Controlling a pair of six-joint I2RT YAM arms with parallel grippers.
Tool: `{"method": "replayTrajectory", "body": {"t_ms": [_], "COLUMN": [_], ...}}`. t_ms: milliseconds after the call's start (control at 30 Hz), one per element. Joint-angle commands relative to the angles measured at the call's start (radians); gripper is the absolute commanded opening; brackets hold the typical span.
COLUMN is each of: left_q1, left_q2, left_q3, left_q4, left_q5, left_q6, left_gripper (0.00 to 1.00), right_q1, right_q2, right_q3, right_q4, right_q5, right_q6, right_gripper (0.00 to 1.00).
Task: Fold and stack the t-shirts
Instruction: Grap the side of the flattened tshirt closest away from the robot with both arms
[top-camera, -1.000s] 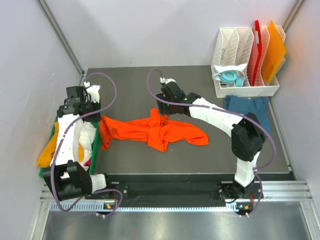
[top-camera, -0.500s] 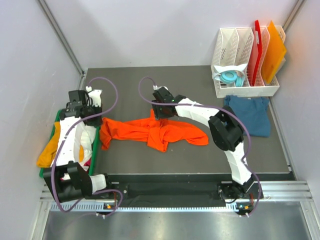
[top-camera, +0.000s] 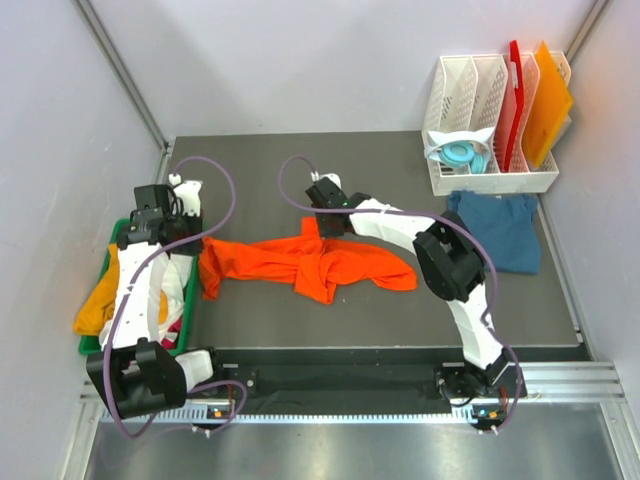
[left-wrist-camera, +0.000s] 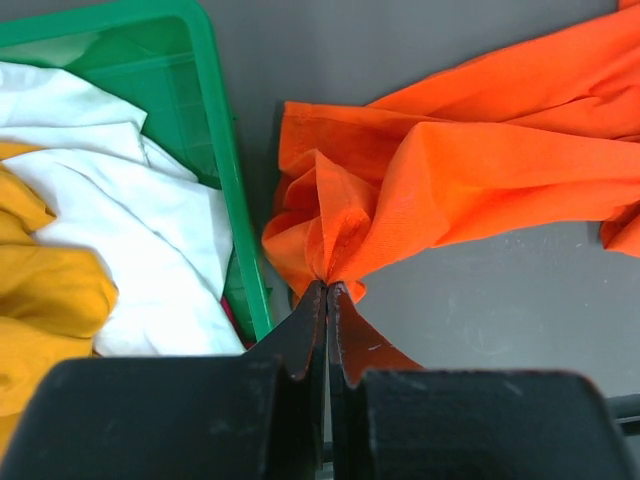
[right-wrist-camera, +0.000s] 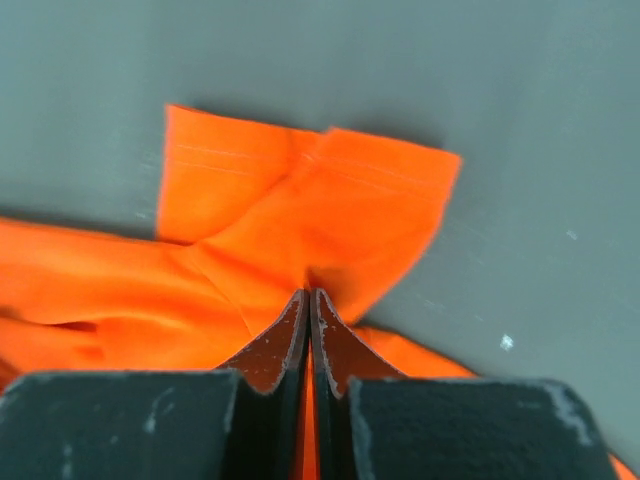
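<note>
Gripping the orange t-shirt (top-camera: 300, 262), crumpled across the surface (top-camera: 255, 172), my left hand (left-wrist-camera: 327, 290) clamped on its bunched end just beside the green bin (left-wrist-camera: 215, 150), my right hand (right-wrist-camera: 308, 298) clamped on its far hem, blue t-shirt (top-camera: 497, 228) lying well right.

I read bare table (top-camera: 400, 170) behind the orange t-shirt (top-camera: 340, 265) and along its near side; a gripper can pass in both strips. The wall of the green bin (left-wrist-camera: 228, 170) stands just beside the shirt's left end. In the far right corner, the white rack (top-camera: 490, 182) and the teal-blue t-shirt (top-camera: 500, 230) before it take the room. The right arm (top-camera: 455, 265) crosses the right-centre area.
</note>
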Motion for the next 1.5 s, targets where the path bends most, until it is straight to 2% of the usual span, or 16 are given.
{"method": "replayTrajectory", "body": {"t_ms": [0, 133, 267, 333, 433, 467, 500, 567, 700, 867, 1100, 1467], "left_q1": [-0.001, -0.002, -0.002, -0.002, -0.002, -0.002, -0.002, -0.001, -0.002, -0.002, -0.002, -0.002], "left_q2": [-0.030, -0.030, -0.036, -0.036, -0.019, -0.012, -0.009, -0.007, -0.013, -0.034, -0.048, -0.042], "left_q3": [-0.004, 0.016, 0.040, 0.045, 0.040, 0.039, 0.031, 0.022, 0.001, -0.010, -0.027, -0.041], "left_q4": [0.031, 0.042, 0.062, 0.076, 0.079, 0.079, 0.079, 0.084, 0.084, 0.068, 0.055, 0.064], "left_q5": [-0.010, -0.024, -0.022, -0.010, 0.007, 0.011, 0.017, 0.030, 0.015, -0.013, -0.030, -0.028], "left_q6": [-0.009, -0.032, -0.057, -0.060, -0.071, -0.072, -0.077, -0.080, -0.067, -0.049, -0.046, -0.069], "left_gripper": [0.00, 0.00, 0.00, 0.00, 0.00, 0.00, 0.00, 0.00, 0.00, 0.00, 0.00, 0.00], "right_q1": [-0.015, -0.064, -0.095, -0.122, -0.126, -0.117, -0.104, -0.071, -0.025, 0.000, -0.001, -0.032], "right_q2": [-0.140, -0.306, -0.452, -0.508, -0.465, -0.448, -0.431, -0.382, -0.285, -0.145, -0.015, 0.074], "right_q3": [-0.046, -0.117, -0.120, -0.120, -0.087, -0.086, -0.092, -0.114, -0.090, -0.005, 0.090, 0.076], "right_q4": [0.026, 0.045, 0.019, 0.008, -0.064, -0.070, -0.072, -0.053, -0.020, -0.027, -0.041, -0.039], "right_q5": [0.106, 0.139, 0.204, 0.172, 0.054, 0.025, 0.024, 0.032, 0.053, 0.090, 0.096, 0.066], "right_q6": [-0.005, -0.020, -0.048, -0.060, -0.065, -0.069, -0.070, -0.063, -0.048, -0.050, -0.051, -0.033], "right_gripper": [0.00, 0.00, 0.00, 0.00, 0.28, 0.40, 0.47, 0.56, 0.64, 0.68, 0.68, 0.63]}}
